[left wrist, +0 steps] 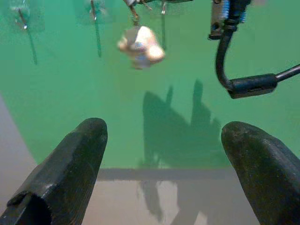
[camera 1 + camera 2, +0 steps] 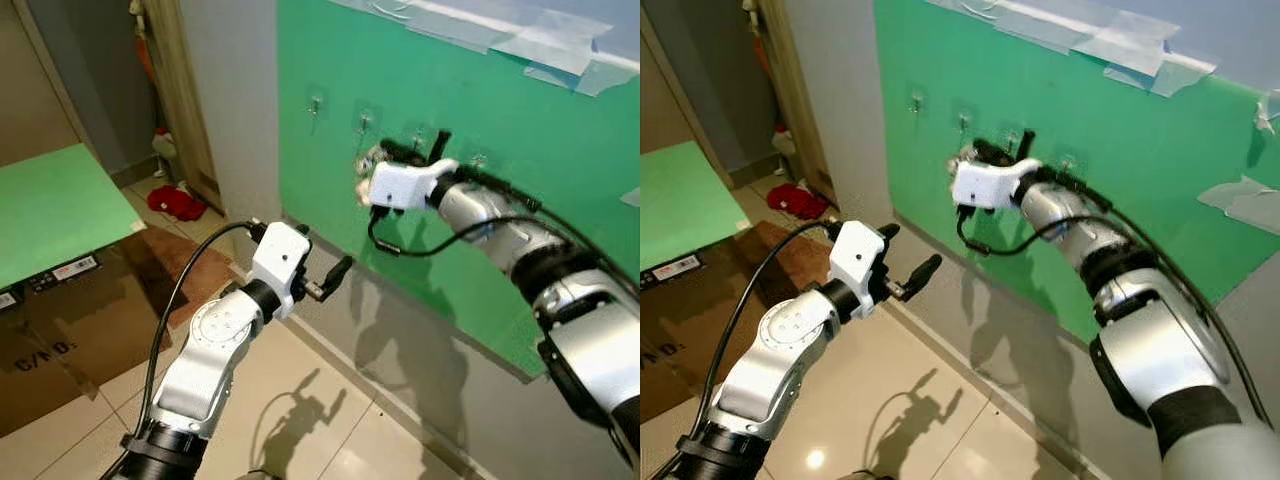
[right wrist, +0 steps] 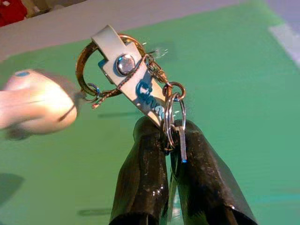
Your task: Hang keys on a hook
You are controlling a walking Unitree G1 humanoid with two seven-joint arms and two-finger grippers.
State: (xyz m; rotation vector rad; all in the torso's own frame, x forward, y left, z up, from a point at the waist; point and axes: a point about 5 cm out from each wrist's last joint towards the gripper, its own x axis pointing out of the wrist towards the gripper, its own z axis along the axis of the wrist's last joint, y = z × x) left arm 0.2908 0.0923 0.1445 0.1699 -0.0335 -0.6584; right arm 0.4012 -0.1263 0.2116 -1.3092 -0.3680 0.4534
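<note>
Right arm stretched forward and up toward the green wall panel point(image 2: 520, 120), elbow bent, wrist turned so the white wrist block faces the robot's left. Right claw point(image 2: 385, 152) sits up against the panel at the row of small clear hooks point(image 2: 316, 104), close to the second hook point(image 2: 366, 122) from the left. Its two black fingers point(image 3: 140, 183) are pressed together, clamped on the keys point(image 3: 136, 89): a silver tag with a rivet and blue print, a brass ring, smaller split rings and a short chain. A pale rounded fob point(image 3: 35, 105) hangs off the ring, blurred in the right wrist view. In the left eye view the fob shows at the claw tip, just beside the panel. Whether the ring touches a hook cannot be told.

Left arm raised in front of the torso, forearm angled up and forward, black cable looping from the wrist. Left claw point(image 2: 335, 275) points at the wall below the right claw, well apart from the keys. Its fingers point(image 1: 70, 168) are spread apart, nothing between them.

Tiled floor point(image 2: 330, 420) below. Green-topped worktop point(image 2: 50, 210) on the left with a brown cardboard box point(image 2: 60, 340) under it. Red cloth point(image 2: 178, 203) lies on the floor near a doorway.
</note>
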